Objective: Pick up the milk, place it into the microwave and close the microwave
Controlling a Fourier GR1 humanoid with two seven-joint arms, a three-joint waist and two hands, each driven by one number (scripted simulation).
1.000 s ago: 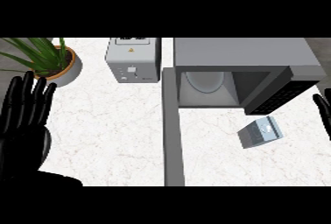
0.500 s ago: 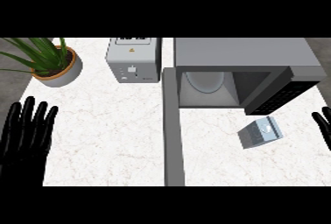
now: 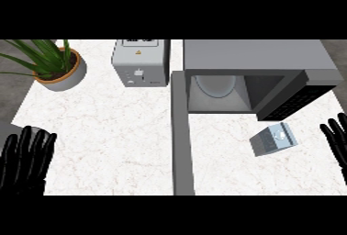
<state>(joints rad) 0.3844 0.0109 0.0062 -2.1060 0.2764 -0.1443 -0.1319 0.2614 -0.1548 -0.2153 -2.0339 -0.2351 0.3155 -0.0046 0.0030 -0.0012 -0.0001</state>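
Sitting just left of the right robot hand [image 3: 337, 140], the milk [image 3: 273, 139] is on the surface [image 3: 115, 137] with a small gap between them, nothing touching it. Can't tell for sure from this angle if the carton's upright or tipped, it looks a bit skewed.

Just past it, farther from the robot hand, is the microwave [image 3: 251, 64] with its door [image 3: 295, 98] swung wide open. I'd guess the layout is deliberate: carton parked by the door, cavity exposed, short trip in. By the look of it the pick hasn't happened yet.

The right robot hand only shows fingers at the edge, straight and spread, holding nothing. The left robot hand [image 3: 25, 160] is well away on the other side, low at the view's edge, fingers straight too, empty, still moving back toward the near edge. Far beyond that one there's a plant [image 3: 58, 69] and a grey box [image 3: 140, 62], both out of the way of all this.
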